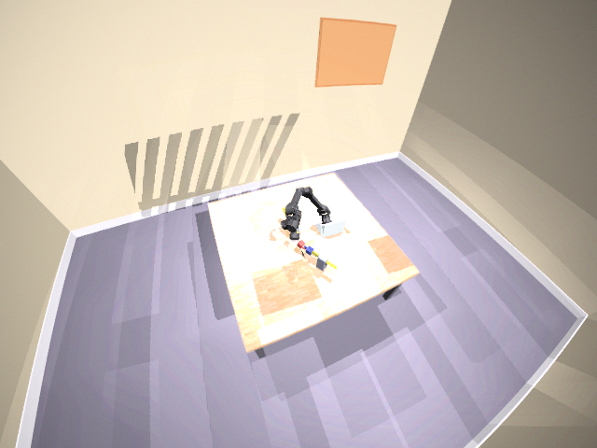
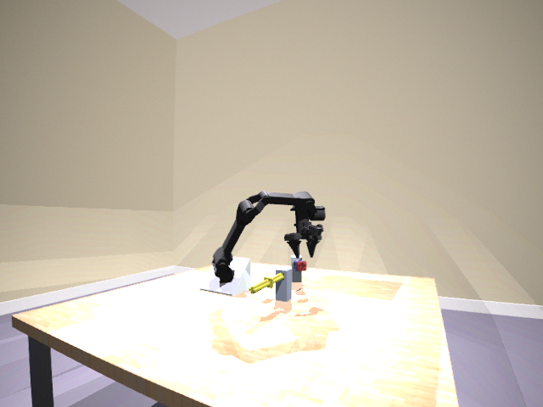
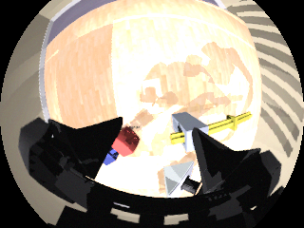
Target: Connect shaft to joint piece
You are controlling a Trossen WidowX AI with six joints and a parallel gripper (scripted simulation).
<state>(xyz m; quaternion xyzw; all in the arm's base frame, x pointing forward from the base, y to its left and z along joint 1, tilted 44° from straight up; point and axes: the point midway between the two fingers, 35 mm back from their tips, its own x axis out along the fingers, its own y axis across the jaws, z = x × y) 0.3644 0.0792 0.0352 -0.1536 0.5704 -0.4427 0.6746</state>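
The pincer [image 1: 294, 236] [image 2: 305, 257] [image 3: 159, 125] is released, its fingers spread wide with nothing between them. It points down, its tips near and apparently above the red end piece [image 1: 301, 244] [image 2: 301, 265] [image 3: 127, 141] of the joint — a stance that would suit lowering around it, though in the wrist view the piece lies toward one finger rather than midway. Some sideways correction seems due before closing.

The arm [image 1: 303, 190] [image 2: 280, 198] arches high, probably to keep its links off the shafts. Below, the first block [image 1: 321, 262] [image 2: 296, 275] carries the fixed yellow shaft [image 1: 331, 264], holding the joint above the bench [image 1: 241, 318] [image 2: 131, 328] [image 3: 81, 81] so that fingers can reach it. The second block [image 2: 282, 284] [image 3: 190, 125] stands upright and guides the sliding shaft [image 2: 261, 286] [image 3: 218, 127]; its collar [image 2: 268, 281] [image 3: 231, 122] may serve as a stop or push point.

The joint looks boxy: a red end with a dark-marked face, linked to a blue part [image 1: 309, 250] [image 3: 110, 157] beside it. Where the opening points I cannot tell exactly. The sliding shaft's near tip stands apart from the red piece — turning it comes first, pushing after.
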